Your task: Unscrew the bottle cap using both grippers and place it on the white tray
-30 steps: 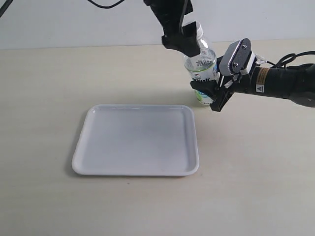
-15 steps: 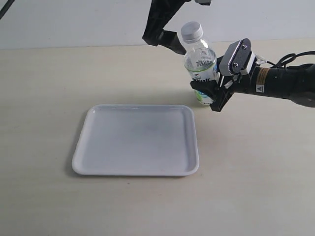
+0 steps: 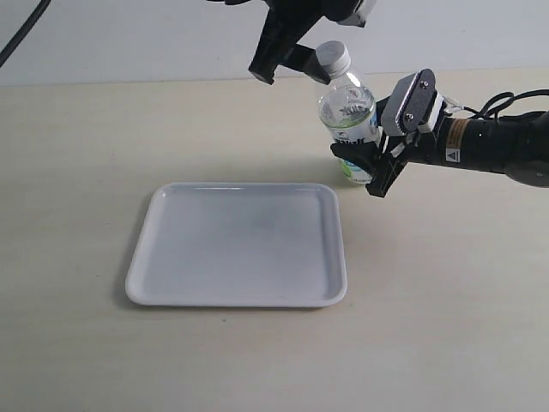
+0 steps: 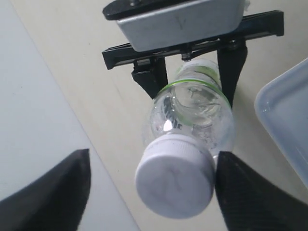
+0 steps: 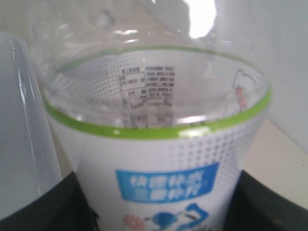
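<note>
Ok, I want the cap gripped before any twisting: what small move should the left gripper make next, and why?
Probably ease the left gripper across to centre on the bottle cap, then close. The cap is on the bottle between the open jaws, nearer one finger and ungripped, while the right gripper clamps the bottle's labelled body.

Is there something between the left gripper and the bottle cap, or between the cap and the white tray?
Nothing visible does. The open left gripper hangs close to the bottle cap with only air between them. The white tray lies next to the bottle, and no object stands between cap and tray.
</note>
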